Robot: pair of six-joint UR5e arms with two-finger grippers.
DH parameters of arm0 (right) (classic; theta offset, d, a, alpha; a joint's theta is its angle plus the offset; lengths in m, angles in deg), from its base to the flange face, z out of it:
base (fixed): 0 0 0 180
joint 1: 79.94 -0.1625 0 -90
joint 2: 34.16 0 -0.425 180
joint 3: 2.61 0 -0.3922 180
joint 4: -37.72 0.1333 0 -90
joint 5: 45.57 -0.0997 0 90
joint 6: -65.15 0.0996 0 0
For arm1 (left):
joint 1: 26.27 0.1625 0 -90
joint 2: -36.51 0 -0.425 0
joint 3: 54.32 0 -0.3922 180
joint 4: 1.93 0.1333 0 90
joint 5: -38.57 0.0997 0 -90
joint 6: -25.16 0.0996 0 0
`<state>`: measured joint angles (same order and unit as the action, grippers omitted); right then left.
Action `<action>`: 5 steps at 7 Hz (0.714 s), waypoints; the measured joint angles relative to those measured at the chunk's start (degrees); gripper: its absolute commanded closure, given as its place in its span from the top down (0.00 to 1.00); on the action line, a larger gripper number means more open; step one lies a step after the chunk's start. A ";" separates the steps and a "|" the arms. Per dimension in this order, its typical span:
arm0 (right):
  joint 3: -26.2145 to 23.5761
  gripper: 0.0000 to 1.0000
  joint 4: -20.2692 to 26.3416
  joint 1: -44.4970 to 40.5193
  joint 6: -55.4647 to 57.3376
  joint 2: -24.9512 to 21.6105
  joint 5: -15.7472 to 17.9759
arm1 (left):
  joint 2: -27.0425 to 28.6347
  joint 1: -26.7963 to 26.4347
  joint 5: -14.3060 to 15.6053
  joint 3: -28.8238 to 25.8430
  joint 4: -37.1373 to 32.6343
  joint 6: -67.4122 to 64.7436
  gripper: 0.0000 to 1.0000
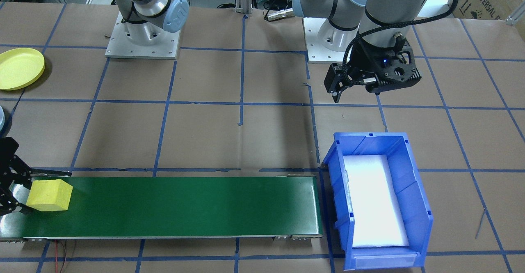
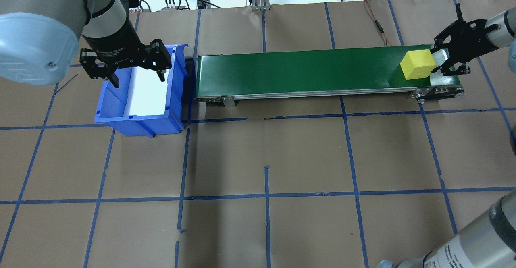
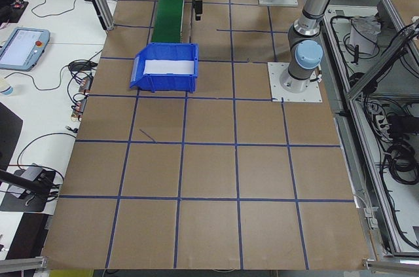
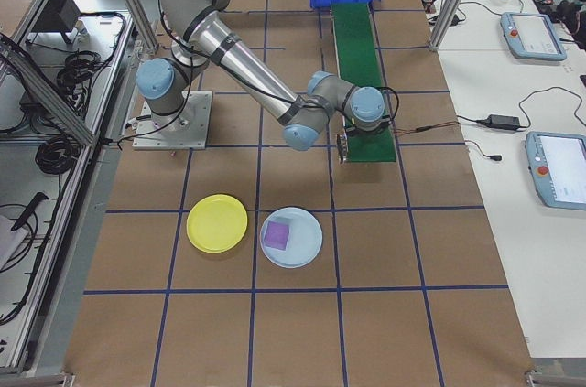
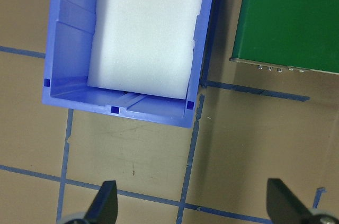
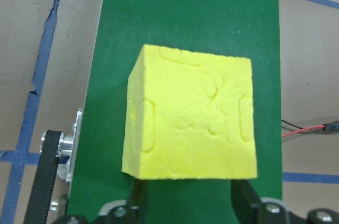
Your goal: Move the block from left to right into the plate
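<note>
The yellow foam cube block [image 6: 190, 113] sits on the long green conveyor belt [image 2: 302, 70], at its end on the robot's right, directly in front of the right gripper [image 2: 445, 60]. That gripper's jaws are spread, with the block's near face just ahead of the fingertips [image 6: 139, 195]; I cannot tell whether they touch it.

What could go wrong, as I judge it: the fingers reach only the near edge, so closing now may pinch a corner of soft foam and let the block twist or slip out during the lift. A moving belt could also push the block against the gripper.

The round bright-yellow plate [image 4: 217, 222] lies on the desk well apart from the gripper, back toward the robot's side, beside a pale blue plate [image 4: 307, 245] holding a purple square [image 4: 277, 235].

The right arm reaches down to the belt end, its gripper pointing steeply down. The left gripper [image 1: 338, 88] hangs spread and empty near the blue plastic bin [image 2: 109, 115].
</note>
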<state>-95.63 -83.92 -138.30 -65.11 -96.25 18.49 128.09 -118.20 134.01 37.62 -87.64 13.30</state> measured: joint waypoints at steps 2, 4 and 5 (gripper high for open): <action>-0.03 1.00 -1.63 0.00 0.06 0.03 -0.07 | 0.03 -0.01 -0.04 0.00 0.04 -0.04 1.00; -0.85 1.00 -1.88 0.02 0.89 -0.41 -0.07 | 0.01 -0.08 -0.01 0.00 0.08 -0.01 1.00; -1.84 1.00 -1.68 0.05 2.14 -1.50 0.09 | 0.02 -0.08 0.00 0.00 0.08 0.02 1.00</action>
<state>-97.47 -85.59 -138.25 -62.97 -97.75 18.58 128.11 -118.28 134.01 37.62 -87.56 13.32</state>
